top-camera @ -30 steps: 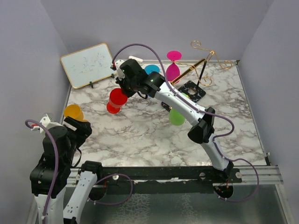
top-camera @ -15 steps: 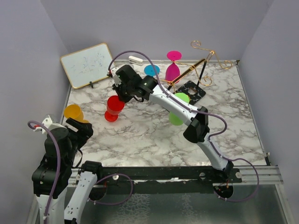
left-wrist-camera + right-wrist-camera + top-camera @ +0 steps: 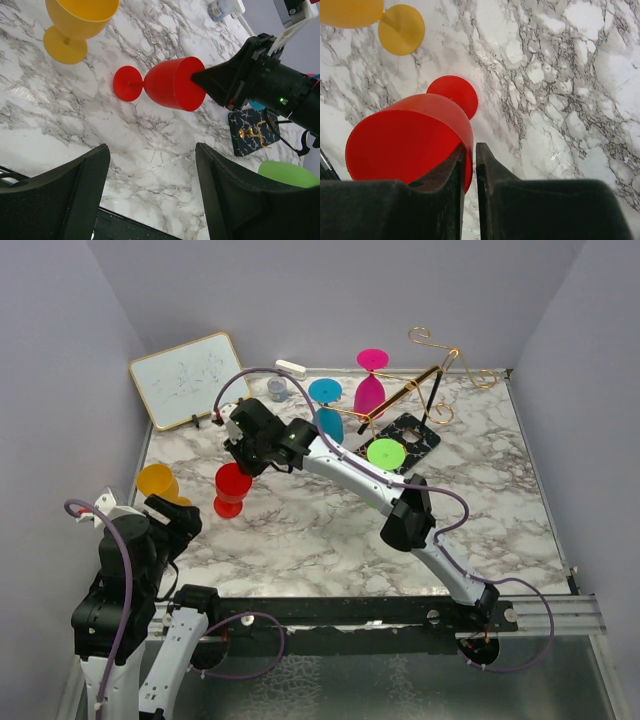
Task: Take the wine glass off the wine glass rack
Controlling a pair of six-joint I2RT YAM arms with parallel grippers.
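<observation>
The red wine glass is tilted over the marble table, left of centre. My right gripper straddles its rim, one finger inside the bowl and one outside. The jaws are slightly apart, with a thin gap showing beside the outer finger. The gold wire wine glass rack stands at the back right on its black base, with a pink glass hanging on it. My left gripper is open and empty near the front left.
A yellow glass stands at the left edge, close to my left gripper. A blue glass and a green glass are near the rack. A whiteboard leans at the back left.
My right arm carried the red glass forward and to the left, and lowered it towards the table. Its jaws have parted a little at the rim. The left arm barely moved.
</observation>
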